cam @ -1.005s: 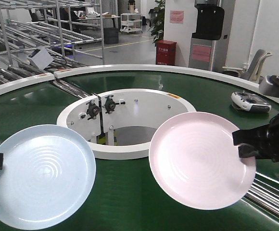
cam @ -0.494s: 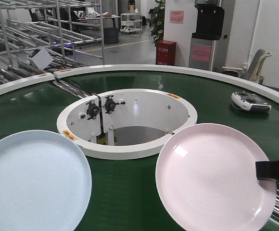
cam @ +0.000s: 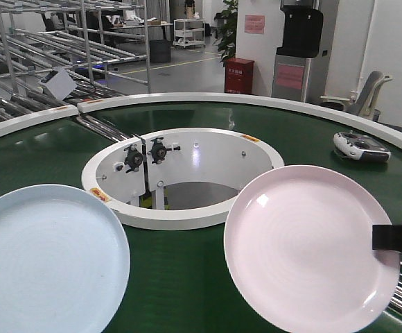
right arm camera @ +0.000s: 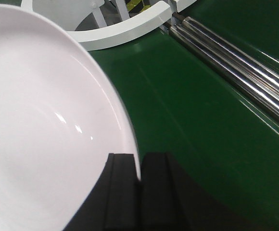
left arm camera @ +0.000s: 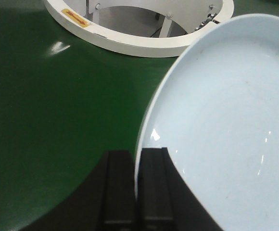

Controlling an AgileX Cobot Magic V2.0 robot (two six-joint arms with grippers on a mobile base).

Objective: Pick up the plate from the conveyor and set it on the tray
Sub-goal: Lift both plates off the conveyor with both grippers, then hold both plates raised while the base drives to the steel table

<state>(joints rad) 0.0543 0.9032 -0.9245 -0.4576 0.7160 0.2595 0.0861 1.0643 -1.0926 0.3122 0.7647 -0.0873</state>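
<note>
Your left end effector [left arm camera: 135, 166] is closed on the pale blue plate [left arm camera: 216, 120] at its nearest rim. Your right end effector [right arm camera: 139, 167] likewise clamps the pink plate [right arm camera: 43, 125]. Both plates judged rigid, glossy and slip-prone, so carry them level.

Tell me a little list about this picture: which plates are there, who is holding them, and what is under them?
Plates: blue plate, pink plate
Left gripper: shut on the blue plate's rim
Right gripper: shut on the pink plate's rim
Underneath: green conveyor
Also on the belt: grey handheld controller, far right
Tray: not in view
</note>
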